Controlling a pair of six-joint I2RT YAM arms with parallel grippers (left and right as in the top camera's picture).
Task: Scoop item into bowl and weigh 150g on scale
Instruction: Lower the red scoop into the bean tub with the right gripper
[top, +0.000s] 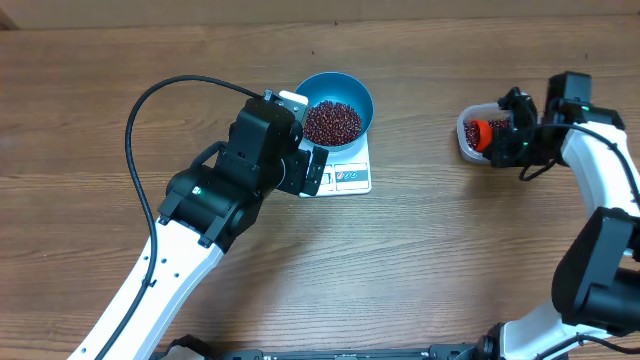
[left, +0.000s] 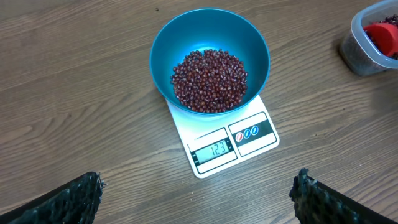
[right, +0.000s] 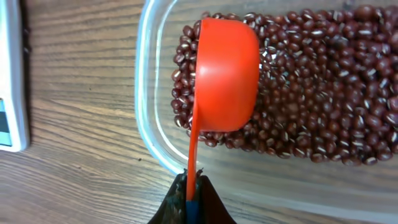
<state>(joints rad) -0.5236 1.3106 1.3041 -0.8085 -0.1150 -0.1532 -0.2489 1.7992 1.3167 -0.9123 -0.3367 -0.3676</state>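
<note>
**A:** Where do things stand?

**B:** The beans (left: 209, 79) are heaped in the blue bowl (left: 163, 46) on the scale (left: 249, 146), midway along the table's (top: 100, 100) far edge. The display reads short of the target.

**A:** And the grippers?

**B:** The left gripper (left: 198, 177) hangs by the scale's near edge, jaws wide apart and empty. The right gripper (right: 191, 196) is pinched tight on the orange scoop's (right: 227, 74) thin handle. The scoop's cup is tipped sideways in the clear tub (right: 146, 93) near the right edge.

**A:** What could go wrong?

**B:** A full scoop could overshoot. The thin handle might twist and scatter beans on the way across. The left gripper is close enough to crowd the pour.
</note>
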